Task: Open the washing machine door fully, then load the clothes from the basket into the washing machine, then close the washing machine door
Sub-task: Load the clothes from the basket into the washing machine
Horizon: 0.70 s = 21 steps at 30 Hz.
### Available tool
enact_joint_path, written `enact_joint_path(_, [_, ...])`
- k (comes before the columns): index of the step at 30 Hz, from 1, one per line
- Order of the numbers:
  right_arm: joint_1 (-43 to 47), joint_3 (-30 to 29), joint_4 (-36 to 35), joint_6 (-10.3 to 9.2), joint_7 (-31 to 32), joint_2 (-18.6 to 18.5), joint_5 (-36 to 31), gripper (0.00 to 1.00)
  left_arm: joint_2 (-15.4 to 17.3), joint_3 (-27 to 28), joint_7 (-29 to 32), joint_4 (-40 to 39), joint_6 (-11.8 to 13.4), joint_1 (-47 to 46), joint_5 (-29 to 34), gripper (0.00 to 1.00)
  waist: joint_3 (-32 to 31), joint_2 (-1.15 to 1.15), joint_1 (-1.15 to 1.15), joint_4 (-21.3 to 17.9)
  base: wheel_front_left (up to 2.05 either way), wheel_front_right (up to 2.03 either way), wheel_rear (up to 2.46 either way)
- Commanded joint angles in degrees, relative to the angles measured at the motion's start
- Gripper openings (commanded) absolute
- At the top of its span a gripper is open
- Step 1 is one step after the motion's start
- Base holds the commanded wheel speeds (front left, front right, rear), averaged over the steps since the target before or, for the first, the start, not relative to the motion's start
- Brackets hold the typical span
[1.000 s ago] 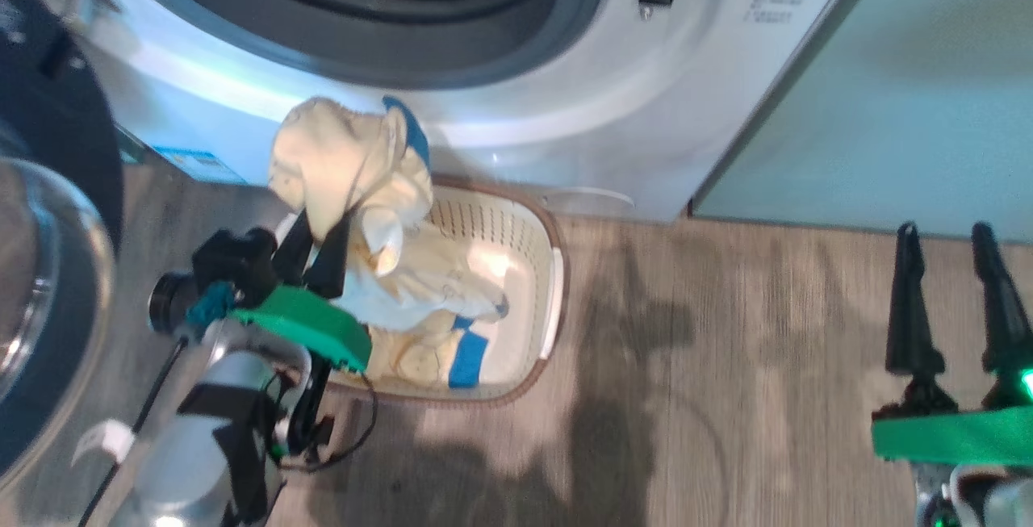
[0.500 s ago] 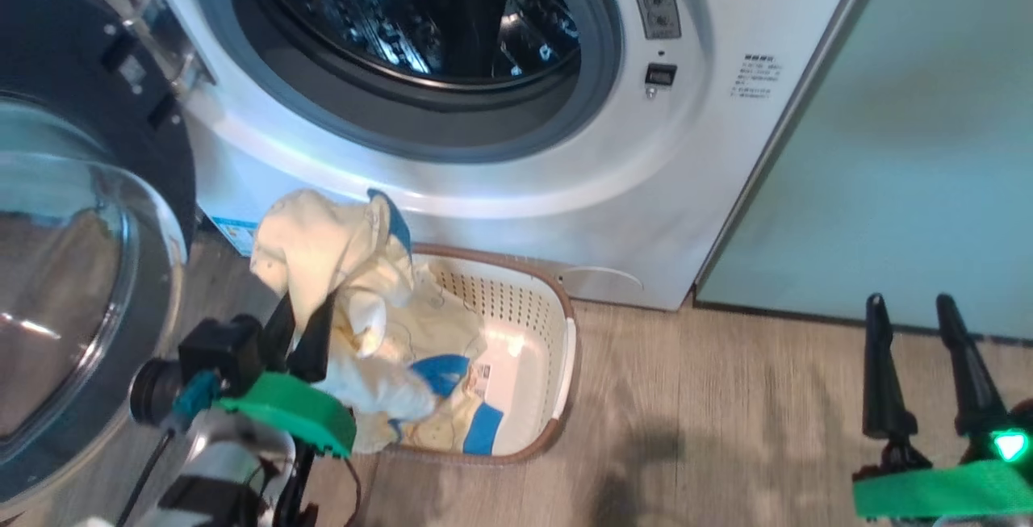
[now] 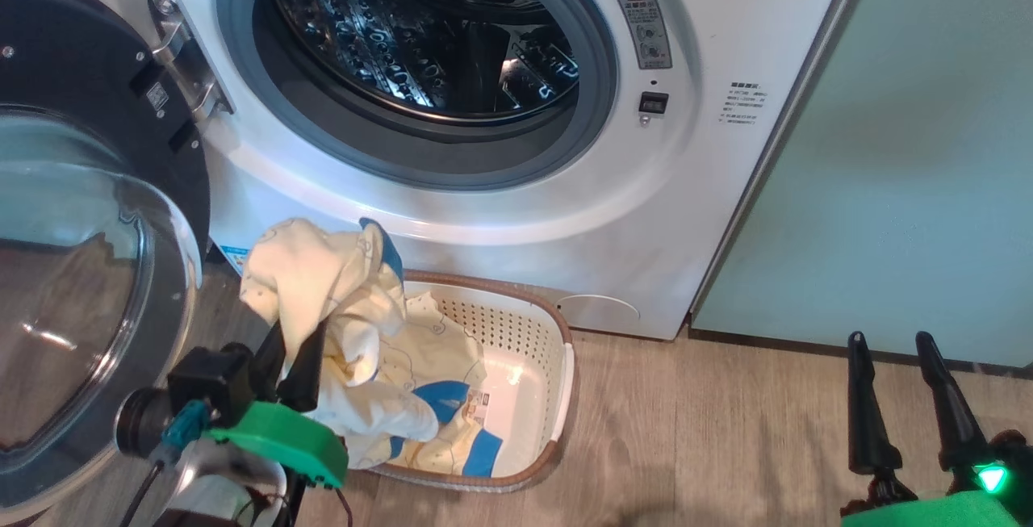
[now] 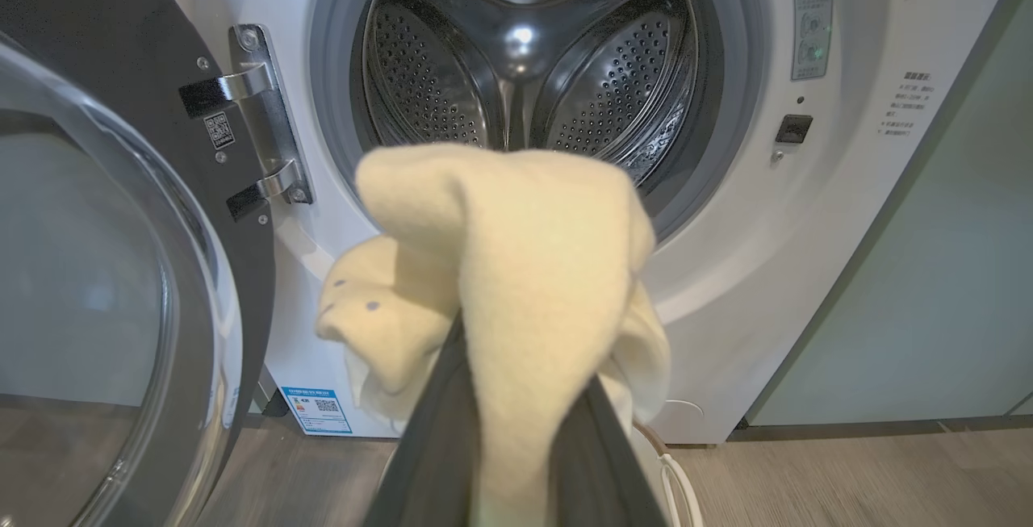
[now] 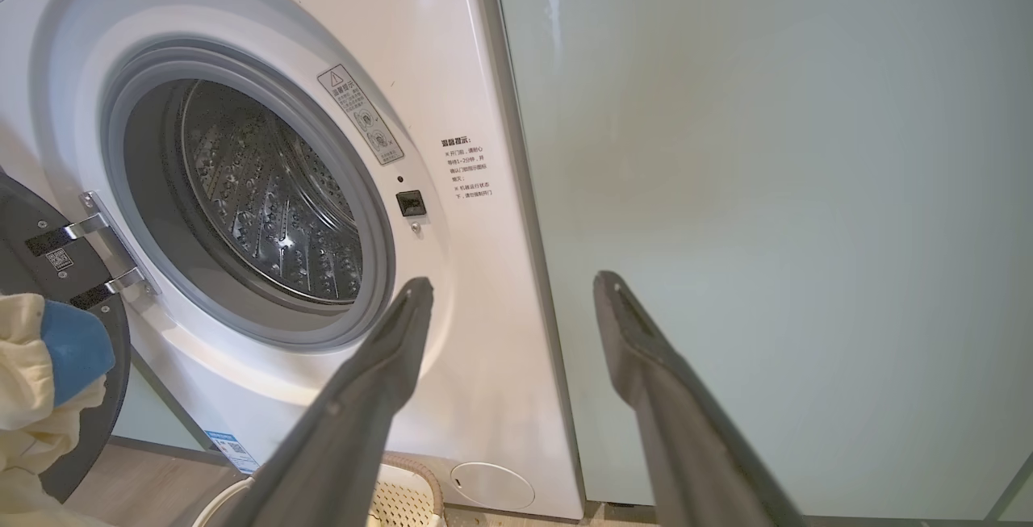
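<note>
The white washing machine stands with its steel drum exposed. Its black-rimmed glass door is swung wide to the left. My left gripper is shut on a pale yellow garment with blue trim, lifted above the cream basket and below the drum opening. In the left wrist view the garment bunches over my fingers in front of the drum. More clothes lie in the basket. My right gripper hangs open at the lower right, empty, and faces the machine in the right wrist view.
A pale green cabinet stands right of the machine. The floor is grey wood. The open door's hinge sits at the machine's left side, close to my left arm.
The head camera has tilted up, bringing the drum into view. My left gripper has lifted the garment higher out of the basket. The right gripper stays open.
</note>
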Motion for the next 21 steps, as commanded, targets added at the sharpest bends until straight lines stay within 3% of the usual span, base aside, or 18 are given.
enact_joint_path(1, [-0.87, 1.13, -1.81, 0.22, -0.31, -0.66, 0.25, 1.00, 1.64, 2.95, -0.18, -2.43, 0.47, -1.78, 0.49, 0.00, 0.04, 0.00, 0.00, -0.03, 0.00, 0.00, 0.00])
enact_joint_path(21, [-1.66, 1.08, -1.42, 0.22, -0.31, -0.66, -0.83, 1.00, 1.75, 2.73, -0.70, -3.08, 1.23, -2.65, 0.27, 0.00, 2.25, 0.00, 0.00, -0.76, 0.00, 0.00, 0.00])
